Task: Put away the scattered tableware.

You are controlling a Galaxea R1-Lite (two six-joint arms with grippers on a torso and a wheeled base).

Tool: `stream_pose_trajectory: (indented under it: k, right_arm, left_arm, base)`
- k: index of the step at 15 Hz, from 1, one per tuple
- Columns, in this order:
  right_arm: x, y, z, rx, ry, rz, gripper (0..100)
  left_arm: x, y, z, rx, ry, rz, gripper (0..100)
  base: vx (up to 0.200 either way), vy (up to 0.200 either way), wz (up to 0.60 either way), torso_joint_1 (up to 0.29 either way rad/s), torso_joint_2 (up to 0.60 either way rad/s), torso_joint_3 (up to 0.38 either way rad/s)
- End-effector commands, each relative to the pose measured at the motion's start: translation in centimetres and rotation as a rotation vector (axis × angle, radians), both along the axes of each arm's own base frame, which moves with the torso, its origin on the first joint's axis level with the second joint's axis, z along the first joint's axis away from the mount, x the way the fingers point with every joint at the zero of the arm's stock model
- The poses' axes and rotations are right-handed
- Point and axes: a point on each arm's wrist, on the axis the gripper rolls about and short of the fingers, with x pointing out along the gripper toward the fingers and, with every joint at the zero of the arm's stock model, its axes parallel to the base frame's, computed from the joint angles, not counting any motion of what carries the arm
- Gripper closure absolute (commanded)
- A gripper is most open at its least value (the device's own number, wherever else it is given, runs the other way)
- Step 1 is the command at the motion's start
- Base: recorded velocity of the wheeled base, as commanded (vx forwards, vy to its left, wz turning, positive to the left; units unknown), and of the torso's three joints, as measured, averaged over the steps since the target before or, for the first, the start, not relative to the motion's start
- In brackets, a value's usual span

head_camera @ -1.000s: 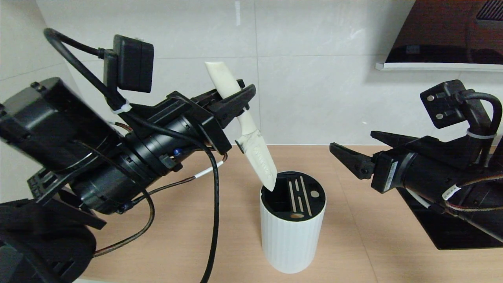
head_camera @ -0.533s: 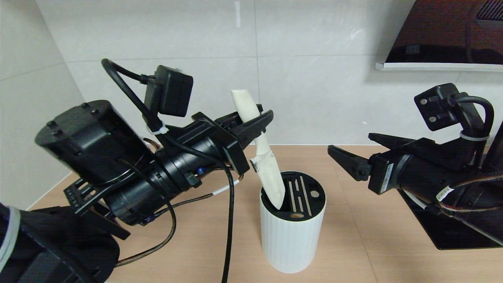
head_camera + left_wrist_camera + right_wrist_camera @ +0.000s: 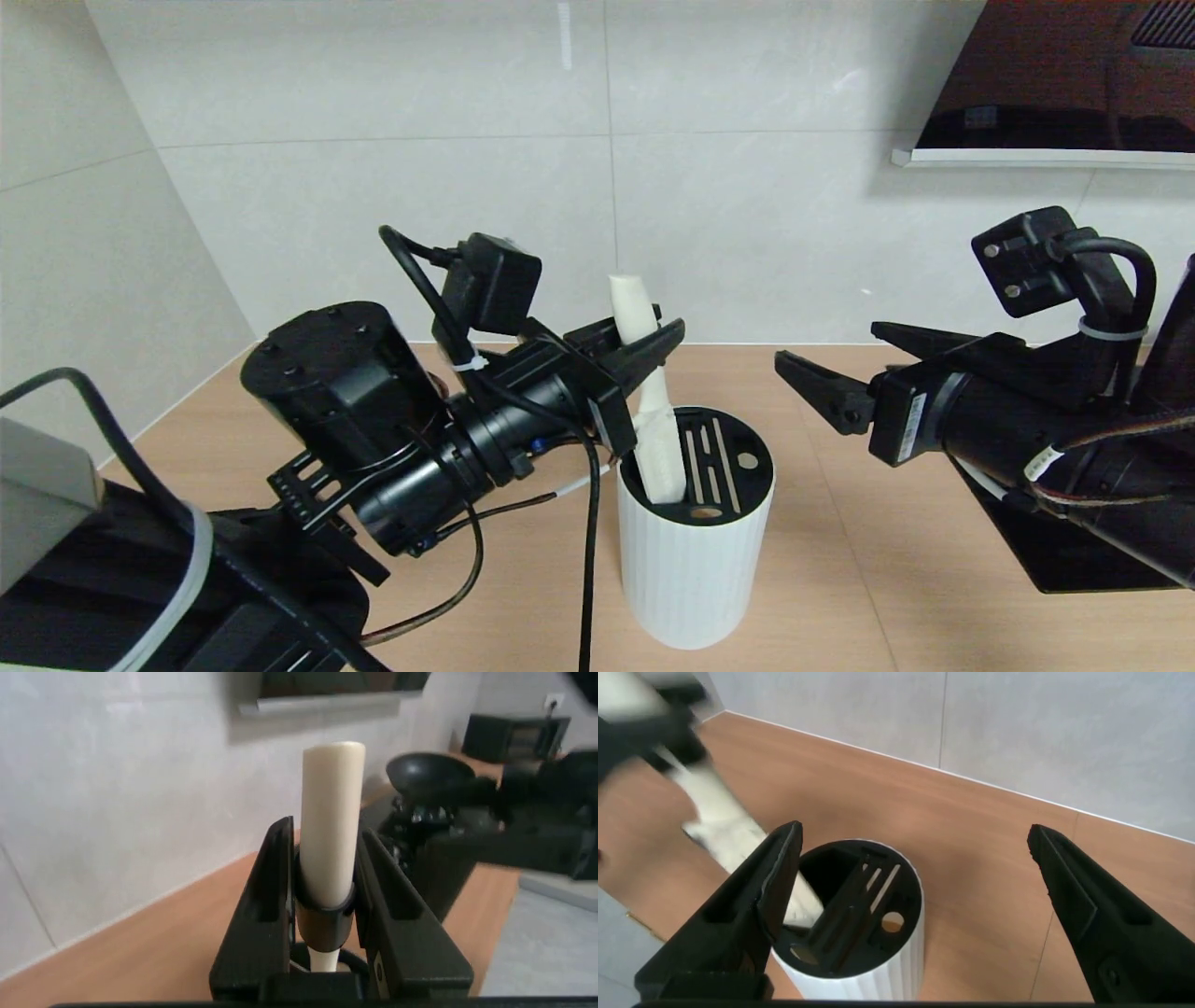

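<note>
A cream-white knife point(image 3: 651, 411) stands tilted with its blade down inside the big opening of a white ribbed holder point(image 3: 695, 560) with a black slotted top. My left gripper point(image 3: 644, 341) is shut on the knife's handle point(image 3: 329, 831), just above the holder. The handle end pokes up past the fingers point(image 3: 274, 873). My right gripper point(image 3: 831, 369) hangs open and empty to the right of the holder, at about the height of its top. From the right wrist, the holder point(image 3: 850, 952) lies between the open fingers point(image 3: 738, 915) with the knife point(image 3: 738, 831) going into it.
The holder stands on a wooden counter point(image 3: 523, 579) against a white tiled wall point(image 3: 747, 224). A black cooktop point(image 3: 1074, 551) lies at the counter's right, under a dark hood point(image 3: 1055, 84). A dark pan point(image 3: 434, 770) sits on the cooktop.
My left gripper has come down and to the right with the knife, and the blade has gone from the holder's rim deep into its opening. The right gripper has barely shifted.
</note>
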Motion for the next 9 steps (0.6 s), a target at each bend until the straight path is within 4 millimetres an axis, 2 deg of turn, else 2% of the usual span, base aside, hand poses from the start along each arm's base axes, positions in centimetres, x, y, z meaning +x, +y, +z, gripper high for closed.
stream_pose_trajectory:
  k: [1, 9]
  right_arm:
    - [0.1, 0.1, -0.2, -0.004, 0.005, 0.001, 0]
    - [0.3, 0.3, -0.4, -0.008, 0.009, 0.001, 0]
  left_arm:
    - [0.4, -0.7, -1.5, 0.03, 0.039, -0.008, 100]
    - [1.6, -2.1, -5.3, 0.073, 0.091, -0.017, 100]
  base:
    - [0.0, 0.0, 0.0, 0.0, 0.0, 0.0]
    - [0.0, 0.0, 0.0, 0.0, 0.0, 0.0]
